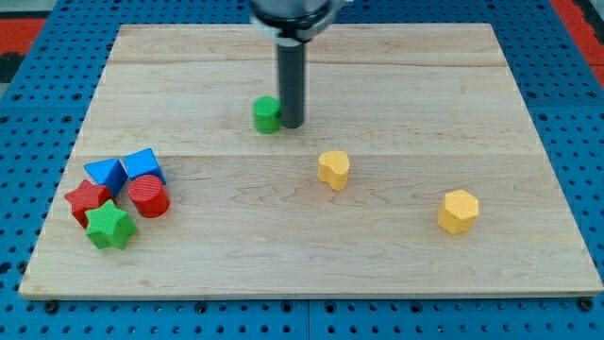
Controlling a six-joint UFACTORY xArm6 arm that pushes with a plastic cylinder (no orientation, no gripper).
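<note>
**Rod tip right beside the small green block**

Camera view: You can see my tip (292,126) sitting on the wooden desk (396,76), near the view's top and a bit left of the middle. It looks like it is touching the right side of a small green block (267,114), or is just beside it. The rod covers at most a thin edge of that block, so you can tell it is a cylinder. The top of the rod is joined to the grey end of the arm. There is no gripper to see here, just the dark rod and the end of the arm that holds it.

Below and to the right of my tip sits a yellow block (333,169), well apart from it. Its shape is hard to make out. Farther to the view's right is a yellow hexagon block (459,211).

At the view's left, five blocks huddle close together: two blue blocks (105,174) (143,164), a red block (87,199) partly hidden, a red cylinder (148,197), and a green star (110,226) in front.
</note>
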